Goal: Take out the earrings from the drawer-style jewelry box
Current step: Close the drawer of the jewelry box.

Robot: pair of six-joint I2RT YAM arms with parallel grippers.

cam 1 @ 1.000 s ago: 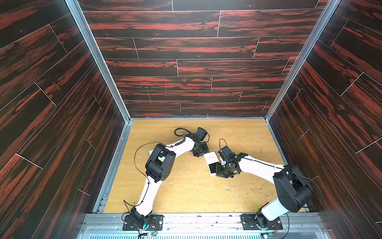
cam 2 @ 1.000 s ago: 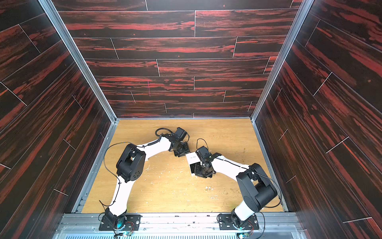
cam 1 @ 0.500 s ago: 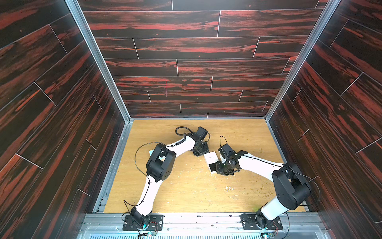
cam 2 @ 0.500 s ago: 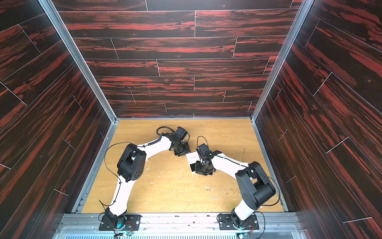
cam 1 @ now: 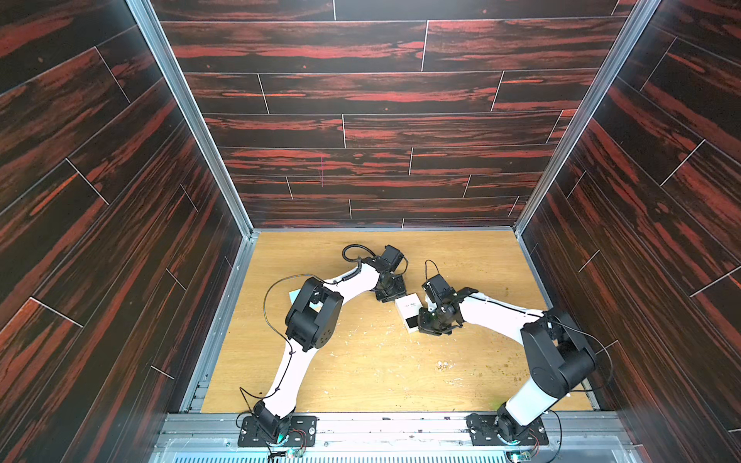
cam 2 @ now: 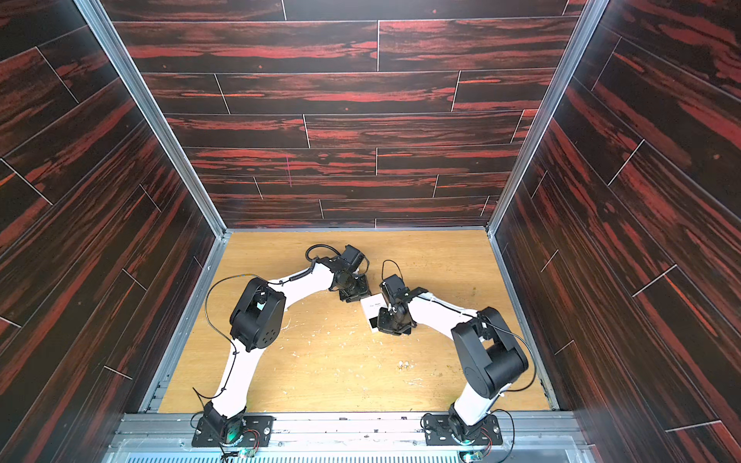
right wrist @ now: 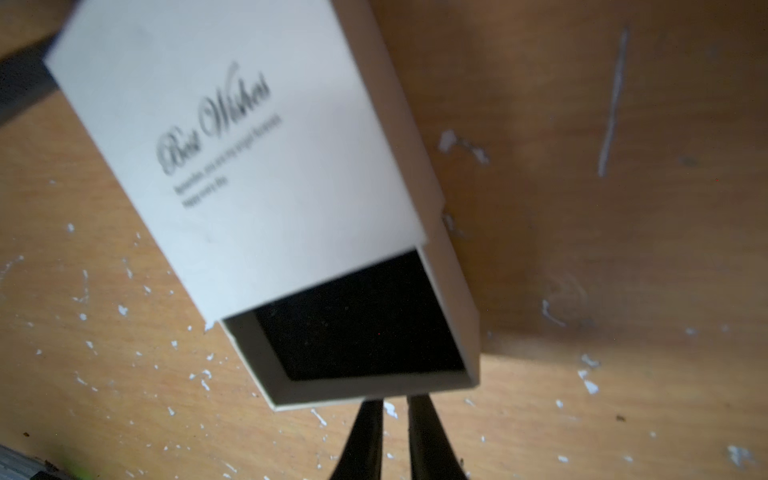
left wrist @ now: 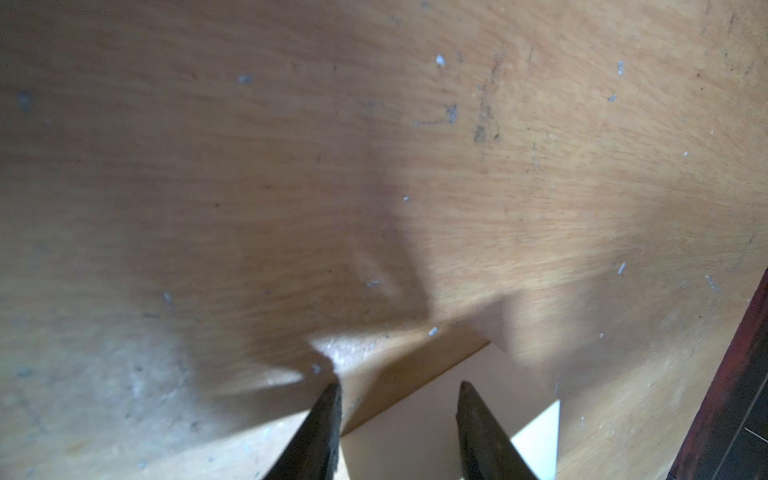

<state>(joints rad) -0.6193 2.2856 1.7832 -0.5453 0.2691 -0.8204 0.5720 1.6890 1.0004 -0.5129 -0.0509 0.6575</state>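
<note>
Over the last second the right gripper (right wrist: 395, 401) moved toward the box at its open end, fingers nearly pressed together, and the tray (right wrist: 357, 320) is a little further in. The left gripper (left wrist: 397, 385), spread, is over the box's far end. No earrings show in the exposed part, so they're probably deeper in.

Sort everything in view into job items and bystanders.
Job: white drawer-style jewelry box; its black-lined tray, slid partly out; left tool; right tool. Earrings not visible.
Lying about: flat teal box, partly hidden; white flecks on the table.
</note>
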